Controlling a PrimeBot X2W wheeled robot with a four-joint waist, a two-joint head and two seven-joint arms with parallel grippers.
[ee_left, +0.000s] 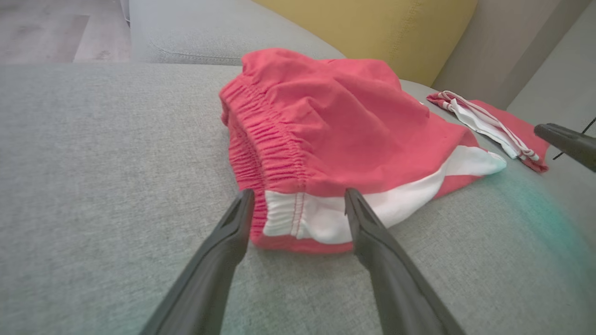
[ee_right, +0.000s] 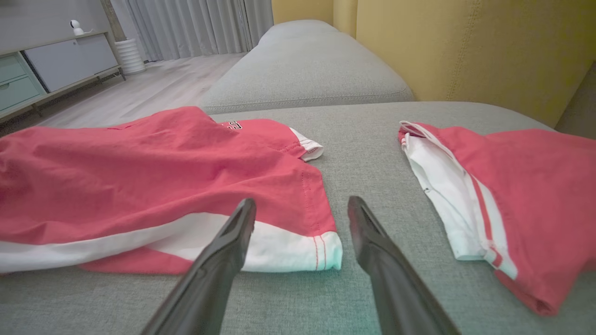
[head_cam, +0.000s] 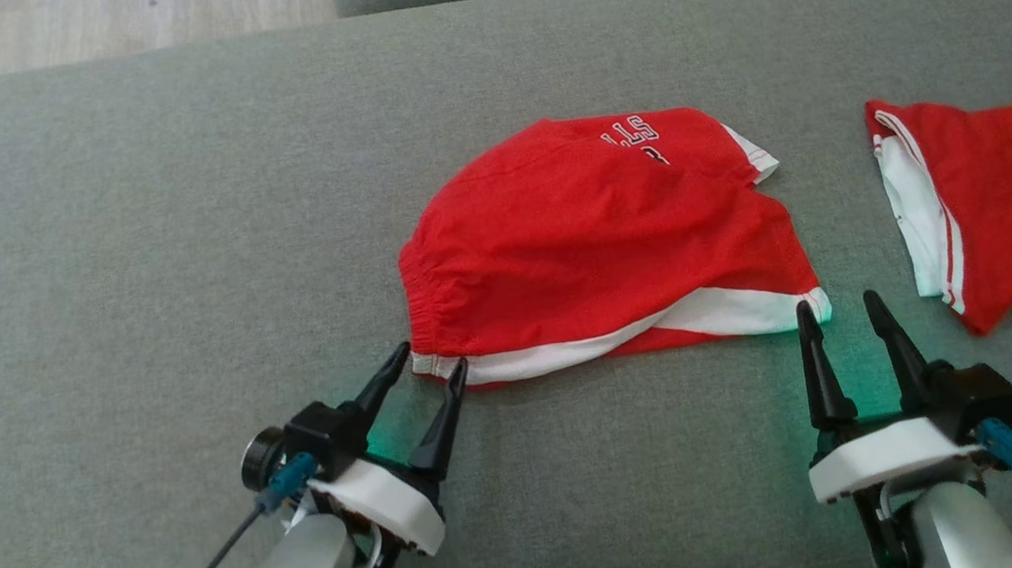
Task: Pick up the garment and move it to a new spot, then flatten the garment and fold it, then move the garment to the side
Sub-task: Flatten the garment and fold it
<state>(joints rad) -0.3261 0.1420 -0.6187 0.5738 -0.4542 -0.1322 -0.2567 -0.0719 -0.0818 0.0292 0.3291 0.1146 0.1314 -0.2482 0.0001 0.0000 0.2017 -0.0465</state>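
A pair of red shorts [head_cam: 590,236] with white trim lies rumpled near the middle of a grey sofa cushion [head_cam: 166,250]. The gathered elastic waistband [ee_left: 260,139] is at the left and the leg openings are at the right. The cloth domes up rather than lying flat, and part of a white printed word shows at its far edge. A white band [head_cam: 562,355] runs along the near edge.

The left gripper [head_cam: 432,355] sits low at the near left corner of the shorts. Its two dark fingers are spread wide to either side of the white-trimmed corner, and it holds nothing. The right gripper [head_cam: 837,301] is at the near right corner, also spread wide and holding nothing. One finger lies over the white hem and the other over bare cushion. Whether either gripper's tips touch the cloth cannot be told.

With a gripper at each near corner, the arms seem set to pinch both ends of the near edge together. That would let the shorts be lifted or pulled taut without bunching. Flattening and folding look not yet done.

To the right, well apart from the shorts, lies a second red garment [head_cam: 978,207] with white stripes. Beyond the cushion are a yellow backrest [ee_right: 465,46] and a pale wood floor [head_cam: 111,28].
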